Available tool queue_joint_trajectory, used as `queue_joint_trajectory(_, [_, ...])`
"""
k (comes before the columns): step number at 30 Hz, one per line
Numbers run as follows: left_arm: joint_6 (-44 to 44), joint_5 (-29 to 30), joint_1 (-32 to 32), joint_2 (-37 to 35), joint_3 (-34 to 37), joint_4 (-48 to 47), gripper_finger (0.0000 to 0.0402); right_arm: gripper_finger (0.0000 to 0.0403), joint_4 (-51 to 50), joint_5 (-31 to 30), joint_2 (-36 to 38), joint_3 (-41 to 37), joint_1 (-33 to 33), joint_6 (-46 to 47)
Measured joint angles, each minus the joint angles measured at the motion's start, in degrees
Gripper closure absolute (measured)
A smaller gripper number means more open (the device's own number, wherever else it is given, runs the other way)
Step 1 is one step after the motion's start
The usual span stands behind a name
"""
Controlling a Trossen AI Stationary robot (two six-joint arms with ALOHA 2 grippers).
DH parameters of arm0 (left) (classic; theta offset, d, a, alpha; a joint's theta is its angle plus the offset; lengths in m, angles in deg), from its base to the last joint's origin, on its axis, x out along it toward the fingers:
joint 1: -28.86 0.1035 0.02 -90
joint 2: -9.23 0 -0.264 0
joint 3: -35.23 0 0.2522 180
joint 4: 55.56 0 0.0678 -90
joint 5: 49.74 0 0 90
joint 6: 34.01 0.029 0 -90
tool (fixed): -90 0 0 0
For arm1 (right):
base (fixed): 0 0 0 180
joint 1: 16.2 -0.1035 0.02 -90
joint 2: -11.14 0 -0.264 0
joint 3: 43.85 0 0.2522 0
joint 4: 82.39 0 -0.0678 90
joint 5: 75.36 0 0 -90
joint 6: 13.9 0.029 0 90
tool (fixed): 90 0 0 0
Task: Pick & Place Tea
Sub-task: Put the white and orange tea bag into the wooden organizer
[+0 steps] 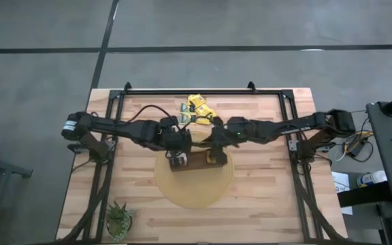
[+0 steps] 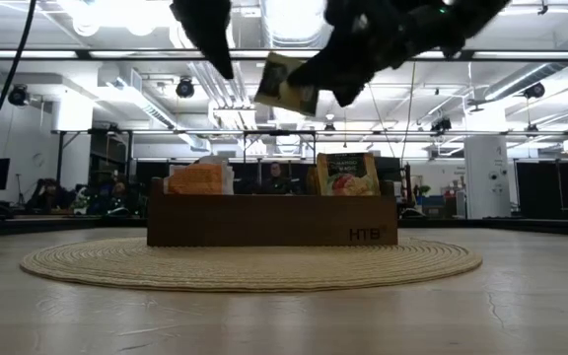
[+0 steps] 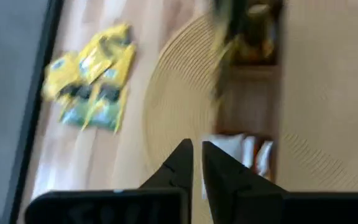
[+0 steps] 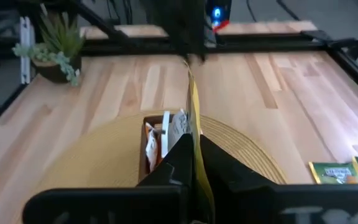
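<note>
A green-and-yellow tea sachet (image 2: 284, 85) hangs in the air above the long brown box (image 2: 272, 220), with my right gripper (image 2: 335, 81) shut on it. The right wrist view sees this sachet (image 4: 192, 106) edge-on. The box stands on a round woven mat (image 1: 194, 185) and holds orange sachets (image 2: 197, 179) at one end and a green one (image 2: 347, 176) at the other. My left gripper (image 3: 196, 155) hovers just left of the held sachet, its fingers a narrow gap apart with nothing between them. More yellow and green sachets (image 1: 197, 109) lie flat on the table behind the mat. My right gripper pinches the sachet's flat faces between its two fingers, near the edge that faces the table's right side (image 4: 195, 158). The fingers come from the table's right, slanting a little downward. The sachet is lifted clear above the box, standing on edge and tilted.
A small potted plant (image 1: 119, 219) stands at the near left corner of the wooden table. A black frame rail (image 1: 189, 91) runs along the far edge, and arm mounts stand at both sides. Two loose green sachets (image 4: 344, 171) lie on the wood beside the mat.
</note>
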Motion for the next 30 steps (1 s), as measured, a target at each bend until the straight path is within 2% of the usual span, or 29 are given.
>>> queue_joint_trajectory(3, [-1.52, 4.70, -0.49, -1.62, 0.42, 2.07, 0.0359, 0.0394, 9.56, 0.01, 2.95, -6.12, -0.02, 0.73])
queue_joint_trajectory(6, [-0.79, 8.76, -1.41, -2.85, 2.47, 8.41, 0.0351, 0.0394, 26.09, -0.15, 5.15, -13.04, -0.15, 0.89])
queue_joint_trajectory(9, [1.72, 10.19, -2.21, -4.54, 5.79, 18.50, 0.0349, 0.0394, 46.04, -0.16, 5.09, -20.38, -0.26, 0.27])
queue_joint_trajectory(13, [7.96, 10.57, -2.98, -7.01, 13.63, 38.46, 0.0349, 0.0394, 74.17, -0.16, 2.46, -28.73, -0.54, -3.60])
queue_joint_trajectory(14, [9.73, 10.56, -3.08, -7.40, 16.01, 44.57, 0.0349, 0.0394, 77.31, -0.06, 1.55, -30.01, -0.56, -4.38])
queue_joint_trajectory(17, [14.01, 9.10, -3.18, -8.19, 24.33, 66.92, 0.0349, 0.0394, 76.81, -1.29, 1.35, -31.01, -0.61, -5.65])
queue_joint_trajectory(19, [15.37, 5.49, -2.98, -8.27, 29.81, 83.91, 0.0349, 0.0394, 77.38, -1.28, 0.44, -30.13, -0.71, -6.26])
queue_joint_trajectory(22, [16.54, 1.21, -2.23, -7.29, 36.01, 101.46, 0.0349, 0.0394, 77.20, -0.99, -0.56, -28.69, -1.55, -8.02])
queue_joint_trajectory(26, [16.10, 0.81, -1.65, -6.78, 39.98, 110.05, 0.0348, 0.0394, 77.23, 0.25, -0.60, -26.43, -2.06, -10.05])
queue_joint_trajectory(30, [17.25, 0.97, -1.61, -6.80, 41.09, 110.34, 0.0348, 0.0394, 77.26, 1.92, -0.67, -24.82, -2.32, -10.09])
